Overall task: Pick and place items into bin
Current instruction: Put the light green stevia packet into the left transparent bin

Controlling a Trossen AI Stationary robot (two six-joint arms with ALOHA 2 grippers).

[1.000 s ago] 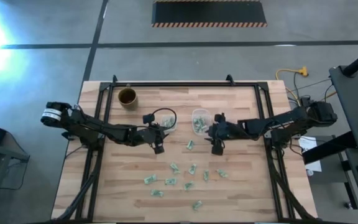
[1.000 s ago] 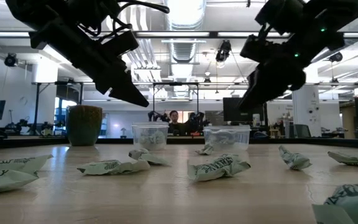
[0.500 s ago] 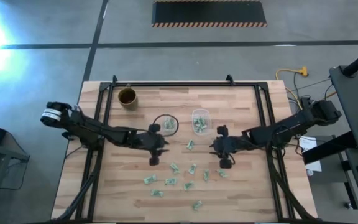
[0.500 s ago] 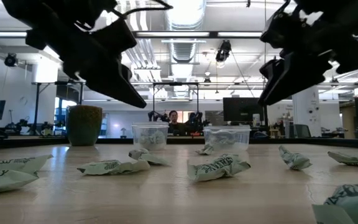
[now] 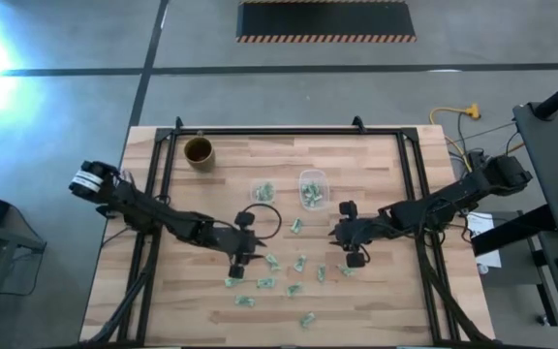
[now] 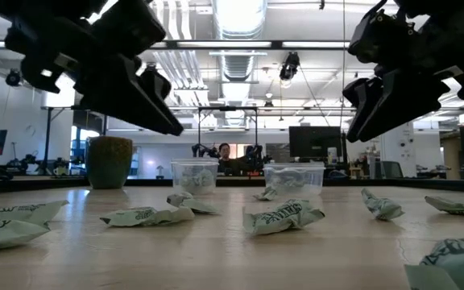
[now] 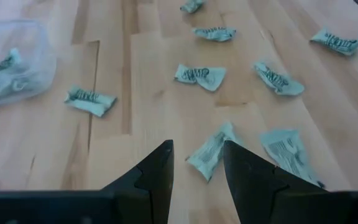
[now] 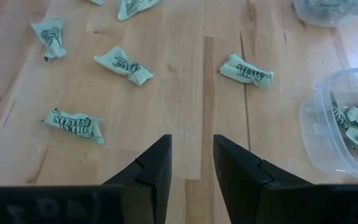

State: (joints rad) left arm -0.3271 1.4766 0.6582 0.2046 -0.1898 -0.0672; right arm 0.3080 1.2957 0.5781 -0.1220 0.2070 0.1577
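Several small green-and-white wrappers (image 5: 298, 264) lie scattered on the near half of the wooden table, and some show close up in the low view (image 6: 284, 216). Two clear tubs, the left (image 5: 263, 191) and the right (image 5: 311, 189), stand mid-table with wrappers inside. My left gripper (image 5: 243, 256) hangs open over the left part of the scatter; one wrapper (image 7: 209, 152) lies just past its fingertips (image 7: 197, 155). My right gripper (image 5: 354, 254) is open above the scatter's right side, over bare wood (image 8: 192, 149), with wrappers (image 8: 72, 124) and a tub (image 8: 347, 124) to either side.
A brown round cup (image 5: 199, 151) stands near the table's far left corner. A black frame (image 5: 289, 133) runs along the far edge and both sides. Beyond the table the low view shows a workshop with a person (image 6: 225, 153) far off.
Both grippers have moved from beside the tubs toward the table's near edge and now hang over the scattered wrappers. The left one also shifted away from the left tub, which now shows fully. The wrappers have not moved.
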